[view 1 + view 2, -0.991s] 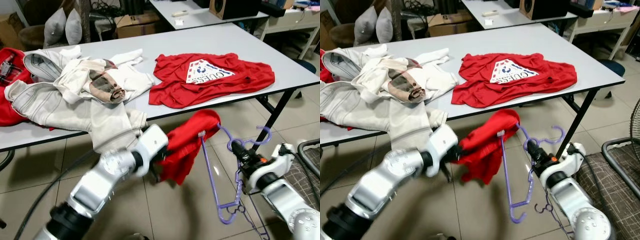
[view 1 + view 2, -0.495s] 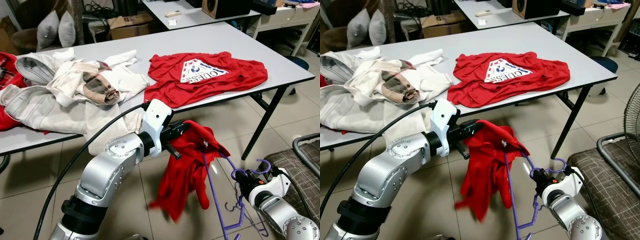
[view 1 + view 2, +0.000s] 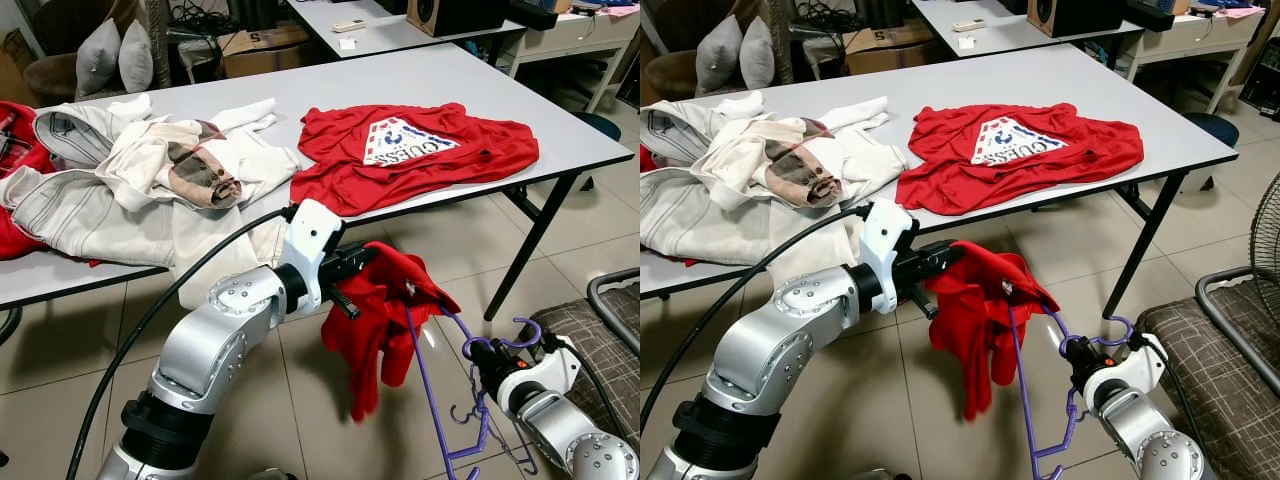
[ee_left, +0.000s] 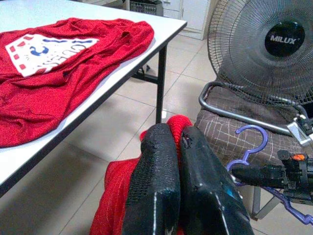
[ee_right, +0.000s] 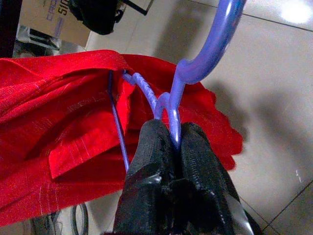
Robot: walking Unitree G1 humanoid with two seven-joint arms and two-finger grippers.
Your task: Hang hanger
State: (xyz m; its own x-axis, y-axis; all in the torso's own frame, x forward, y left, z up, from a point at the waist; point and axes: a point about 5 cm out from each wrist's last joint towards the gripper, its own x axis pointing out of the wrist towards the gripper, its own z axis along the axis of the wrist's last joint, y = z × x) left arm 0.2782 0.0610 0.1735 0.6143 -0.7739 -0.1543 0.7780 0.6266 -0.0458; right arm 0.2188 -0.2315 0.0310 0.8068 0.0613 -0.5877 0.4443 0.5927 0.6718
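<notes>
Our right gripper (image 5: 175, 139) is pinching the thin purple plastic hanger (image 3: 440, 385) by its neck, low over the floor. Our left gripper (image 4: 182, 142) is squeezing the small red cloth shirt (image 3: 385, 320) draped on it. Behind, we are seeing the grey table (image 3: 250, 100).

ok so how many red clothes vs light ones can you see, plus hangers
Red garments: 3 – the red t-shirt flat on the table, the red garment pinched by the left gripper, a red piece at the table's left edge.
Cream garments: 1 heap, pieces too tangled to separate.
Purple hangers: 2, one gripped by the right gripper, another below it.
Total: 6
</notes>
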